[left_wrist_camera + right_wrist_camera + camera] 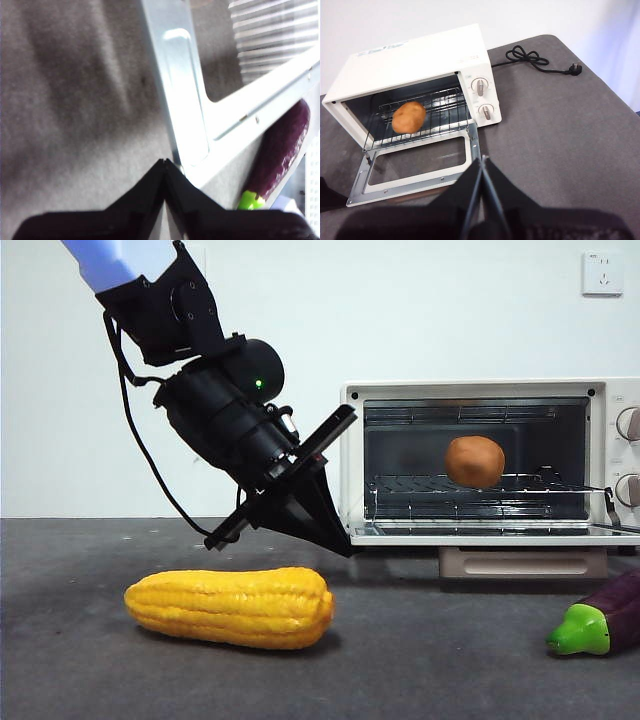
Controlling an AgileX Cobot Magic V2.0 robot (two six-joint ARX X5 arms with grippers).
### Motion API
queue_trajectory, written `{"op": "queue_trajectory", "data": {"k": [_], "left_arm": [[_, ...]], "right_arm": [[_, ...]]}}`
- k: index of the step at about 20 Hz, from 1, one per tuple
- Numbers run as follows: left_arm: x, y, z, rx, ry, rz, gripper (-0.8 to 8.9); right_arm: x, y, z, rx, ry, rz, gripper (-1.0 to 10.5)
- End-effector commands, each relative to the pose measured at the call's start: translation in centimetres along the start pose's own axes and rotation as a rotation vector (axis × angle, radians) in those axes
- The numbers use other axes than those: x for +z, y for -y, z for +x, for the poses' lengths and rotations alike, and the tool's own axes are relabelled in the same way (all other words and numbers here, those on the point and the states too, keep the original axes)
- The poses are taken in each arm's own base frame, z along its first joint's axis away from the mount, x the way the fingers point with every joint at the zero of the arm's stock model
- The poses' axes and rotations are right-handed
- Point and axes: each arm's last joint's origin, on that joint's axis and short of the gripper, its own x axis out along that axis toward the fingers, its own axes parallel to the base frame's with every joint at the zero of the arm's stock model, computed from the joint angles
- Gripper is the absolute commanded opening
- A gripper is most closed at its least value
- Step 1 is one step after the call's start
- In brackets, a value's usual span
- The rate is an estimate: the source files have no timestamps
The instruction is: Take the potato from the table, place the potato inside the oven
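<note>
The brown-orange potato (474,461) (409,117) lies on the wire rack inside the cream-white oven (480,388) (415,55), whose glass door (480,535) (415,165) hangs open and flat. My left gripper (343,548) (164,161) is shut with nothing in it, its tip at the left front corner of the open door (175,75), just above the table (430,660). My right gripper (482,159) is shut and empty, held high above the table in front of the oven; it does not show in the front view.
A long yellow corn cob (232,607) lies on the table below the left arm. A purple eggplant (600,620) (282,145) with a green cap lies at the right, in front of the oven. The oven's black power cord (535,60) lies to the right of it.
</note>
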Motion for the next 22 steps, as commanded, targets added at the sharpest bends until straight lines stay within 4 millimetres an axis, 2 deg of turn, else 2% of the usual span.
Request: {"op": "queue_trajectory", "data": {"k": [1, 22], "left_arm": [[-0.04, -0.88, 0.95, 0.001, -0.017, -0.040, -0.06], [0.74, -0.21, 0.98, -0.191, -0.025, -0.070, -0.07]], "right_arm": [[0.08, 0.07, -0.10, 0.004, 0.008, 0.000, -0.1], [0.10, 0.08, -0.10, -0.002, 0.012, 0.005, -0.1]]}}
